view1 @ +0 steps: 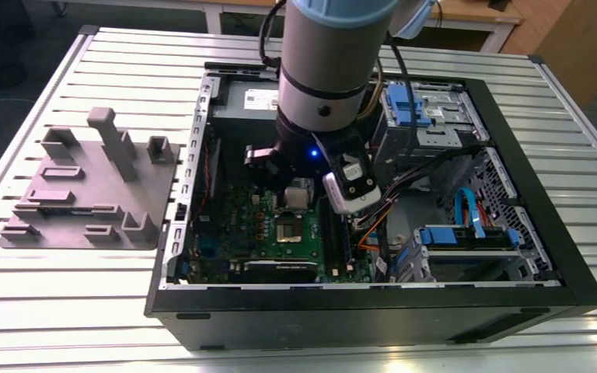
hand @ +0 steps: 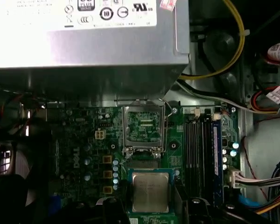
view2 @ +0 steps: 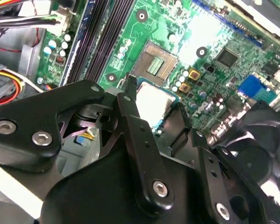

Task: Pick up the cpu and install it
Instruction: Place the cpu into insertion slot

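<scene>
The cpu [hand: 150, 190], a small square chip with a silvery top, sits between the black fingers [hand: 111, 205] of my gripper [hand: 150, 201], which is shut on it. It hangs a little above the green motherboard [hand: 84, 140], just short of the open socket [hand: 143, 127] whose metal frame stands flipped up. In the second wrist view the cpu [view2: 153, 99] shows bright between the fingertips [view2: 127, 95], with the bare socket [view2: 155, 63] beyond it. In the exterior view the gripper [view1: 296, 196] reaches down into the open computer case [view1: 382, 307], over the socket [view1: 288, 231].
A grey power supply box [hand: 84, 46] overhangs the board right behind the socket. Memory slots [hand: 198, 154] and cable bundles [hand: 266, 177] lie beside it. Drive cages with blue tabs [view1: 423, 109] fill the case's side at the exterior view's right. A grey fixture [view1: 91, 186] stands on the slatted table [view1: 29, 311].
</scene>
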### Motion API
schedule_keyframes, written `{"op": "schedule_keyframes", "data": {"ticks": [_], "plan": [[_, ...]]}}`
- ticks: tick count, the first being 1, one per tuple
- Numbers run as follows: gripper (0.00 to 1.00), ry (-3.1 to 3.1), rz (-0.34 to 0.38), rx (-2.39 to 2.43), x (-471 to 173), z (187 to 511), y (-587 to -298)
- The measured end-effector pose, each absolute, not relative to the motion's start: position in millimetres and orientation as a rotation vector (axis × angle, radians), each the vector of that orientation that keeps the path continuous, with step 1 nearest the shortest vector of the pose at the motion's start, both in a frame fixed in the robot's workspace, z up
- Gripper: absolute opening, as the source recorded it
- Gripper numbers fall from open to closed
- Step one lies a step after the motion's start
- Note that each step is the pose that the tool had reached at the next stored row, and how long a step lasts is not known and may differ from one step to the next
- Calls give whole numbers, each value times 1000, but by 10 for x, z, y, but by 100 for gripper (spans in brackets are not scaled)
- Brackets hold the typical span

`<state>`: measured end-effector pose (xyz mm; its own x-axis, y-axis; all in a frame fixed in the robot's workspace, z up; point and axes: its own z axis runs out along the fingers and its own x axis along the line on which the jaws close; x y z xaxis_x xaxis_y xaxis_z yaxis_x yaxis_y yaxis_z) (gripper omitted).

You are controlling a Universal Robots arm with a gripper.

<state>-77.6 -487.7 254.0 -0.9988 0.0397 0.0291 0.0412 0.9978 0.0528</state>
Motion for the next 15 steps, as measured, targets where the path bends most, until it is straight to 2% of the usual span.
{"op": "schedule_keyframes", "data": {"ticks": [15], "plan": [[47,-3112,-83,-63,-781,2277,-4910]]}}
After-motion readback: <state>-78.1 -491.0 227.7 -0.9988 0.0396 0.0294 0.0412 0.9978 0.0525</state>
